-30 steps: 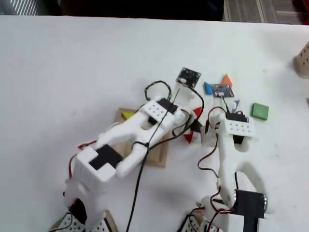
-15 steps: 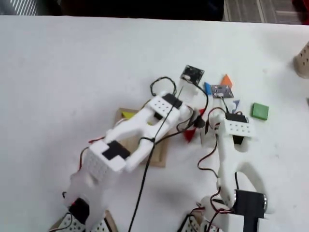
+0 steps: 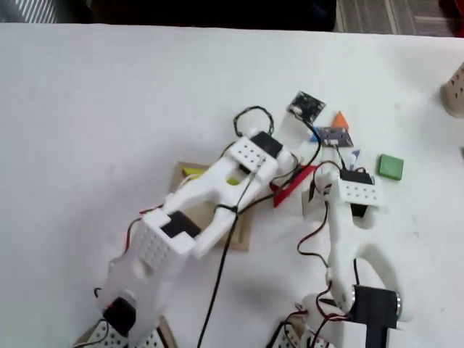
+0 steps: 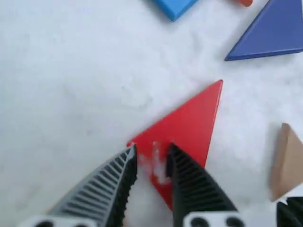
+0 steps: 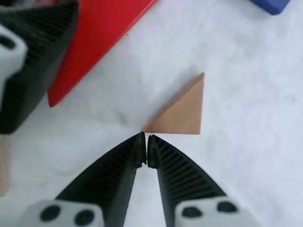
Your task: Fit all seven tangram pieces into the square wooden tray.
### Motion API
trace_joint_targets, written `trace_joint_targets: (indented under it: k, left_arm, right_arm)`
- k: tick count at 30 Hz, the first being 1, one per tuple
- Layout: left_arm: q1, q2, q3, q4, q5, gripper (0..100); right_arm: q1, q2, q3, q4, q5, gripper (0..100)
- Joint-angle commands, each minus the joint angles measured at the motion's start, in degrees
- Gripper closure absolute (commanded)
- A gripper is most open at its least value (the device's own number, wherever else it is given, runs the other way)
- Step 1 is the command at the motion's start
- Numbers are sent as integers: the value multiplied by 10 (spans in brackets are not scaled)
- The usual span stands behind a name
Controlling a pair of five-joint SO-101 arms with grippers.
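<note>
I see the left gripper (image 4: pixel 151 165) partly open over the red triangle (image 4: pixel 187 125), near the tray (image 3: pixel 241 233). The right gripper (image 5: pixel 145 150) has its jaws pressed together at the tan triangle (image 5: pixel 182 116).

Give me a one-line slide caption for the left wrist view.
Left gripper partly open over the red triangle, dark blue triangle beyond.

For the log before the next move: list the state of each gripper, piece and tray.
left gripper, partly open over the red triangle.
right gripper, shut, empty, tips at the tan triangle.
wooden tray, partly under the left arm, yellow piece inside.
green square, flat on the table, outside the tray.
</note>
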Motion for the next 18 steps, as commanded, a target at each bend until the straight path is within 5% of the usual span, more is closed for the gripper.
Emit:
trace_joint_targets:
  k: [1, 11, 18]
  left_arm:
    - [6, 0, -4, 16, -8, 920]
    - [10, -32, 3, 59, -8, 965]
    - [12, -192, 157, 15, -11, 980]
  right_arm:
    - [3, -22, -2, 3, 6, 981]
    - [6, -23, -4, 3, 5, 981]
    - [6, -23, -4, 3, 1, 981]
